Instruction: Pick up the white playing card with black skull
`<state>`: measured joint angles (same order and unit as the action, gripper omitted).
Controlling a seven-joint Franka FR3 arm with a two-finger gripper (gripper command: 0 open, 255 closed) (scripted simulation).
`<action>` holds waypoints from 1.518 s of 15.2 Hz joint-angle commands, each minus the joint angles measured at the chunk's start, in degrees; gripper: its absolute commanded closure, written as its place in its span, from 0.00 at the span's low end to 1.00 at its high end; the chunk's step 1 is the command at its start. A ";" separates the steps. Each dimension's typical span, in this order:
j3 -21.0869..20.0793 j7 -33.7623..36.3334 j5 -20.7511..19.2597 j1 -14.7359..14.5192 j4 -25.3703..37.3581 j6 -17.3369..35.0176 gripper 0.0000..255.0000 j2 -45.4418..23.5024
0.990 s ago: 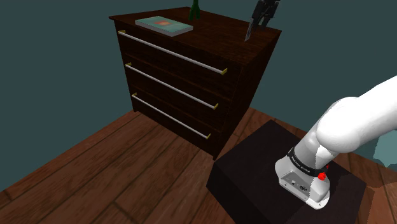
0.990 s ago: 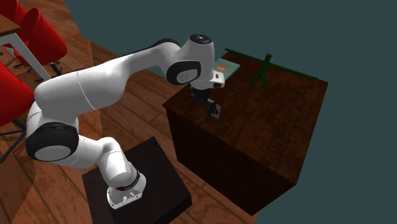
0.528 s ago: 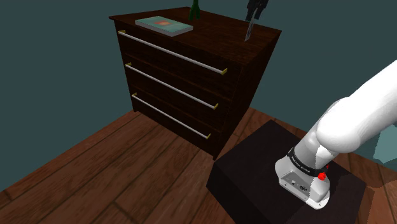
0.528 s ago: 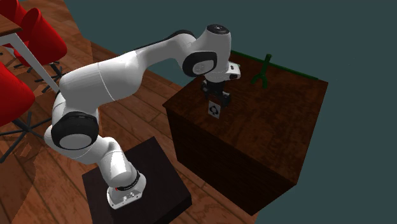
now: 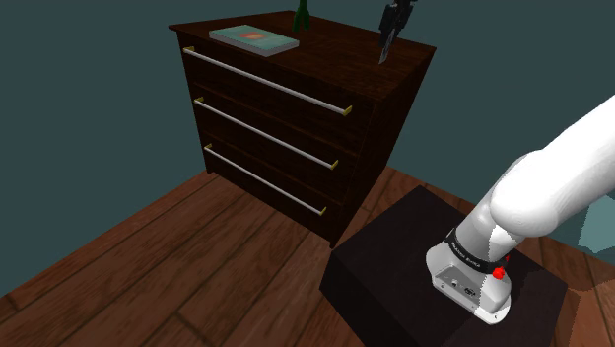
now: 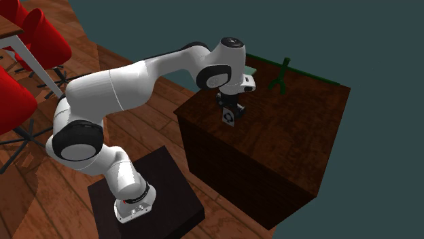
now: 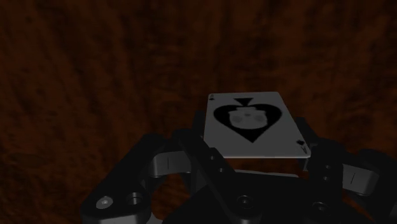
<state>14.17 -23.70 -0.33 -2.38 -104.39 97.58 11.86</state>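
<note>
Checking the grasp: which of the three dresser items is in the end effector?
None yet: the skull playing card stands between the open fingers; the book and green bottle sit apart on the dresser.

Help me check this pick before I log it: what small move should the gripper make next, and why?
Probably closing the fingers on the card. The gripper is open, with the card between its fingers, and the card still rests on the dresser top. A closed grip would likely be needed before any sideways travel.
</note>
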 commanded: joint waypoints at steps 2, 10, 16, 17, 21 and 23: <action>-0.01 0.01 -0.01 0.00 -0.18 0.16 1.00 0.04; 0.01 -0.02 0.05 -0.01 0.79 -0.60 1.00 -0.18; 0.09 -0.10 0.35 -0.07 6.83 -5.40 1.00 -1.45; 0.11 -0.12 0.41 -0.08 7.90 -6.21 1.00 -1.72; 0.23 -0.24 0.70 -0.09 12.39 -9.53 1.00 -2.93; 0.31 -0.32 0.87 -0.08 14.79 -11.24 1.00 -3.65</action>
<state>14.40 -23.96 0.39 -2.46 -91.31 87.38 8.92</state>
